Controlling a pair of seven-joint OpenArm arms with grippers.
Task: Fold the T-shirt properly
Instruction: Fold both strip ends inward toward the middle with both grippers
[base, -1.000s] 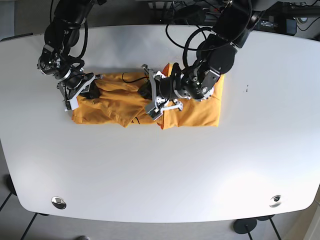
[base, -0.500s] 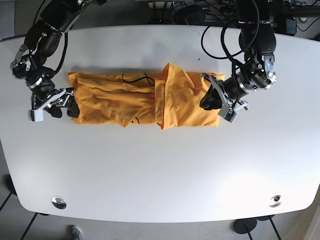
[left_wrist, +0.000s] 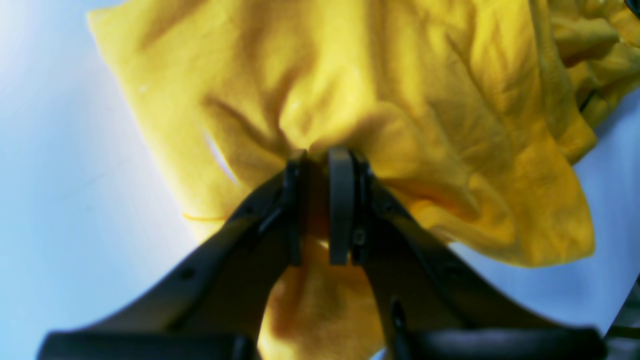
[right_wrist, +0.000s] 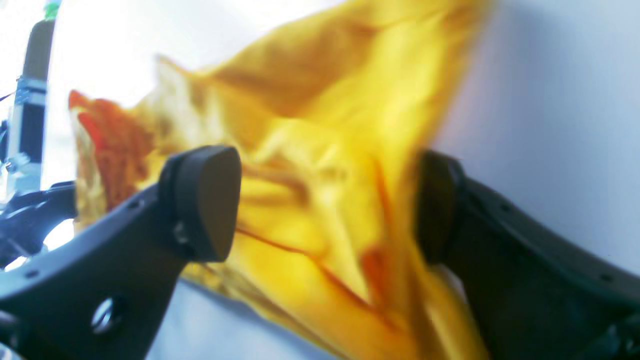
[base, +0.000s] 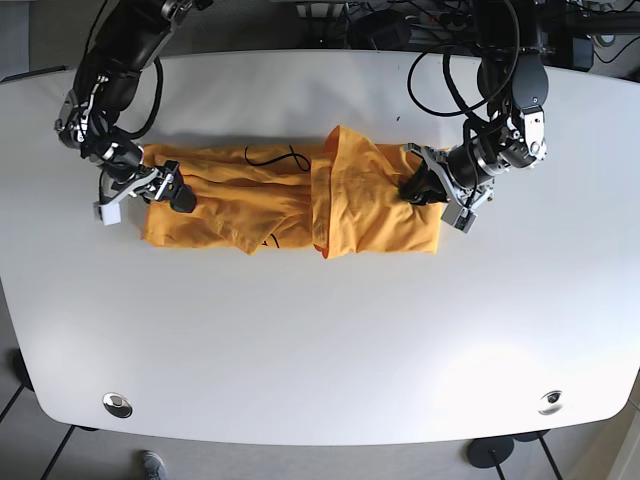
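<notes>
The orange T-shirt (base: 290, 200) lay across the middle of the white table (base: 320, 340), bunched and wrinkled, stretched sideways between the two arms. One section was folded over itself right of centre in the base view, forming a raised ridge running front to back.

The left gripper (left_wrist: 320, 165) sat at the shirt's edge on the base view's right side (base: 420, 188). Its fingers (left_wrist: 341, 200) were nearly together, clamped on a pinch of yellow-orange fabric, with the cloth puckered into creases radiating from the pinch point. The rest of that end spread flat on the table beyond the fingers.

The right gripper (base: 165, 188) was at the opposite end of the shirt, on the base view's left. In the right wrist view its fingers (right_wrist: 205, 200) stood wide apart, with a lifted, blurred fold of shirt (right_wrist: 320, 200) between them. The far finger was touching or very close to the cloth; contact on the near one couldn't be determined from the blur.
</notes>
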